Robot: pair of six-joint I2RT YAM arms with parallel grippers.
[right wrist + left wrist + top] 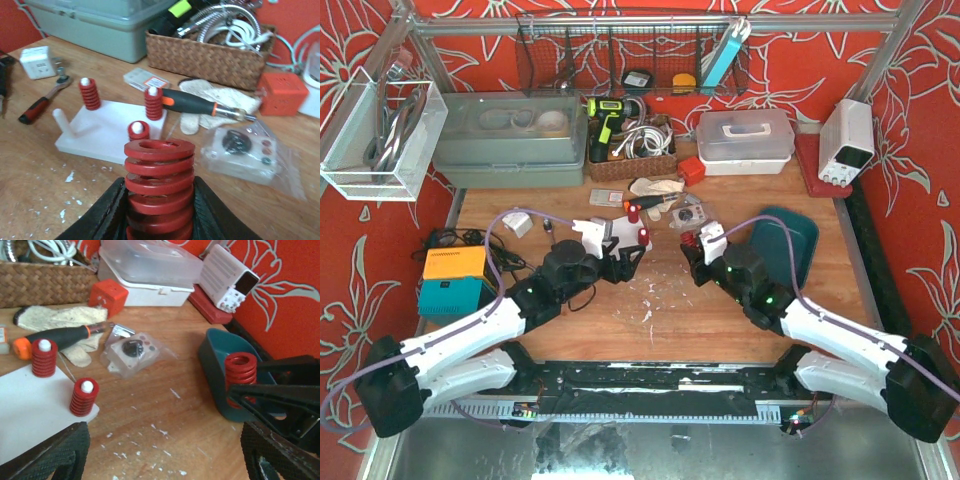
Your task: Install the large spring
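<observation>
The right pincer (160, 207) is clamped on the large red spring (160, 170) and holds it upright, near the white peg plate (105, 131) but not touching it. That plate lies flat on the tabletop (30, 190). It carries 3 smaller red springs on pegs, and 1 bare peg (59, 119) stands at its near-left corner in the right wrist view. The left pincer (160, 460) hangs close by the plate with its padded fingers (50, 455) wide apart, gripping nothing. Beyond the plate a black-and-orange screwdriver (200, 102) rests across a pale glove (220, 97). A clear plastic bag (250, 152) lies just beside them, and a teal tray (215, 357) sits to the right of the spring.
</observation>
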